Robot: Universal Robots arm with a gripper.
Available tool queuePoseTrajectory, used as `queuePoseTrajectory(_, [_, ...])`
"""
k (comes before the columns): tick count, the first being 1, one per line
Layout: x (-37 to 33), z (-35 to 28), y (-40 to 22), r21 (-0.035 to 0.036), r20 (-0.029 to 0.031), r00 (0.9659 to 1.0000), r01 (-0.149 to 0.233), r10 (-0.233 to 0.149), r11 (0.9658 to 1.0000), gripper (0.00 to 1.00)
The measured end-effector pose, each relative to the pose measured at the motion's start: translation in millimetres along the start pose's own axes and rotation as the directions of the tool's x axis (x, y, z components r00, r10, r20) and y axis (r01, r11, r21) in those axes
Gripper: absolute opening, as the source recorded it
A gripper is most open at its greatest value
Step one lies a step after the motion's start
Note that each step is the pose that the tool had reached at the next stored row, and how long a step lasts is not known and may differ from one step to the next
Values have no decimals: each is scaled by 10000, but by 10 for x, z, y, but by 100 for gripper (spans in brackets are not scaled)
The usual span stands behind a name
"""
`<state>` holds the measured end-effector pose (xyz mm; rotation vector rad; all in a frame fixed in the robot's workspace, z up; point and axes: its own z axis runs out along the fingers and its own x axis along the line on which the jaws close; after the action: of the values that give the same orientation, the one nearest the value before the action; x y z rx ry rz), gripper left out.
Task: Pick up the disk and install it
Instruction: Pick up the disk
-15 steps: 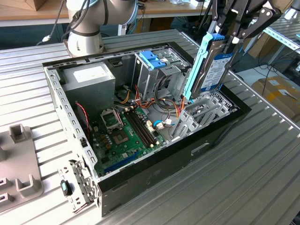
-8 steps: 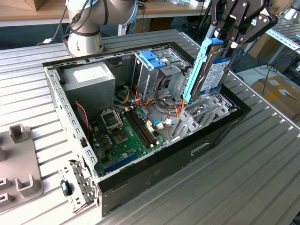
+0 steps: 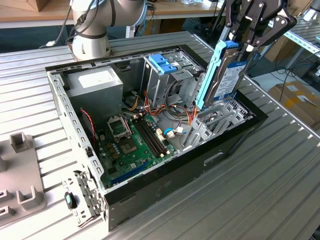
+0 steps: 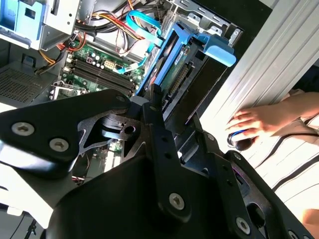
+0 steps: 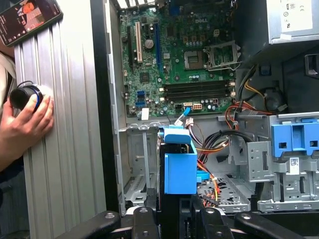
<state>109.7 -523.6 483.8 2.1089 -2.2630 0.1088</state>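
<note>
The disk point(image 3: 227, 80) is a silver hard drive with a white-and-blue label in a light blue carrier rail. It hangs upright, slightly tilted, with my gripper point(image 3: 241, 46) shut on its upper end. Its lower end sits just above the empty metal drive bay point(image 3: 220, 122) at the open computer case's end on the exterior view's right. In the second wrist view the black fingers point(image 4: 158, 130) clamp the disk point(image 4: 182, 69). In the first wrist view the carrier's blue end point(image 5: 179, 167) points down toward the bay point(image 5: 142, 169).
The open case point(image 3: 165, 182) holds a motherboard point(image 3: 132, 137), a power supply point(image 3: 95, 82), loose cables and a tall drive cage topped by a blue bracket point(image 3: 162, 64). A person's hand point(image 5: 27, 119) rests on a black knob beside the case. A grey fixture point(image 3: 20, 170) lies on the table.
</note>
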Motion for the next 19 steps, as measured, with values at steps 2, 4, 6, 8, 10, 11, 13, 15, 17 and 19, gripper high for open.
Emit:
queuePoseTrajectory(2, [-2, 7, -17, -1, -6, 10000, 1, -1, 10000, 35])
queuePoseTrajectory(4, [-1, 16, -22, -1, -8, 10000, -1, 1, 10000, 35])
queuePoseTrajectory(6, [7, 32, -25, -1, -9, 10000, -1, 1, 10000, 35])
queuePoseTrajectory(8, [22, 56, -26, -1, -9, 10000, -1, 1, 10000, 35])
queuePoseTrajectory(10, [37, 78, -28, -1, -8, 10000, 0, 0, 10000, 35])
queuePoseTrajectory(11, [44, 91, -28, -1, -6, 10000, 0, 0, 10000, 35])
queuePoseTrajectory(13, [52, 121, -31, -1, -8, 10000, 0, 0, 10000, 35])
queuePoseTrajectory(15, [51, 144, -37, -1, -9, 10000, 1, -1, 10000, 35])
queuePoseTrajectory(17, [49, 164, -49, -1, -8, 10000, 0, 0, 10000, 35])
queuePoseTrajectory(19, [46, 182, -64, -2, -7, 10000, 0, 0, 10000, 35])
